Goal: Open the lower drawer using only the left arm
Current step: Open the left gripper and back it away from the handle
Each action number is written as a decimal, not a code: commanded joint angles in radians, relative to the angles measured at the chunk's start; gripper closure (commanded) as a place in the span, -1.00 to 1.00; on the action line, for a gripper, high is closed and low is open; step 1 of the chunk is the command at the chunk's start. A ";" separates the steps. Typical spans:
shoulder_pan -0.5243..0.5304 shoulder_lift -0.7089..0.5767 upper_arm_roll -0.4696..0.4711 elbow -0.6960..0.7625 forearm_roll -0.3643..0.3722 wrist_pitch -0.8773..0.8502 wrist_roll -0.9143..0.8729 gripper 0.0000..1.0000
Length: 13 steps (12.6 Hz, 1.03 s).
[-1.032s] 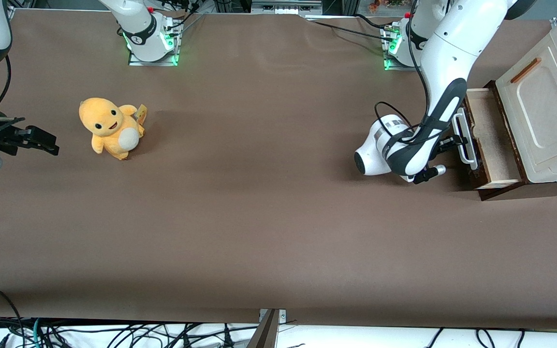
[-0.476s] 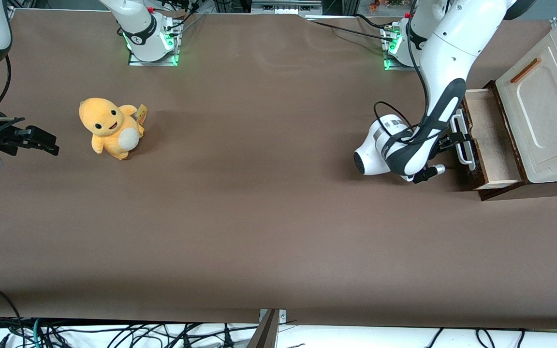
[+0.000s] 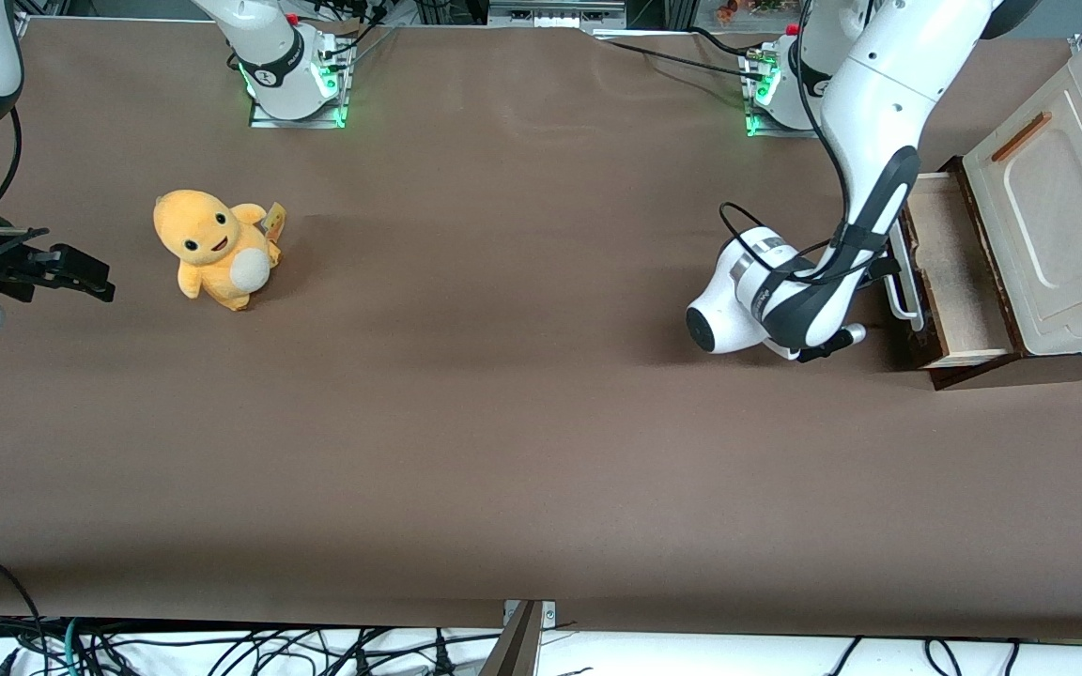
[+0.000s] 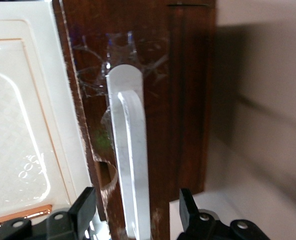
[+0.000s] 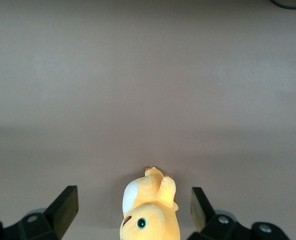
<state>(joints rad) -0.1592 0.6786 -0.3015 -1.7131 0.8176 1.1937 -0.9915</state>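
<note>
One yellow plush toy sits on the brown table toward the parked arm's end, well apart from everything else. Toward the working arm's end, one left arm bends down low in front of one cabinet, its wrist close to the tabletop. Its gripper sits at the single white bar handle of the lower drawer, with the two black fingers spread wide, one to each side of the bar and neither touching it, so it grips nothing. The drawer stands pulled partway out of the cabinet, showing its pale wood inside (the dark brown front is scuffed and carries some clear tape near the handle's end). Above the drawer the cabinet has one cream panel with one thin orange-brown handle. The drawer is the only one visible.
</note>
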 commanded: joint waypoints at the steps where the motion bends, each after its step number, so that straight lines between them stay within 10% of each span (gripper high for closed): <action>1: -0.003 -0.001 -0.010 0.134 -0.069 -0.026 0.114 -1.00; 13: 0.027 -0.059 -0.022 0.521 -0.365 -0.025 0.385 -1.00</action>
<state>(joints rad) -0.1477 0.6189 -0.3301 -1.2554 0.4993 1.1816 -0.6770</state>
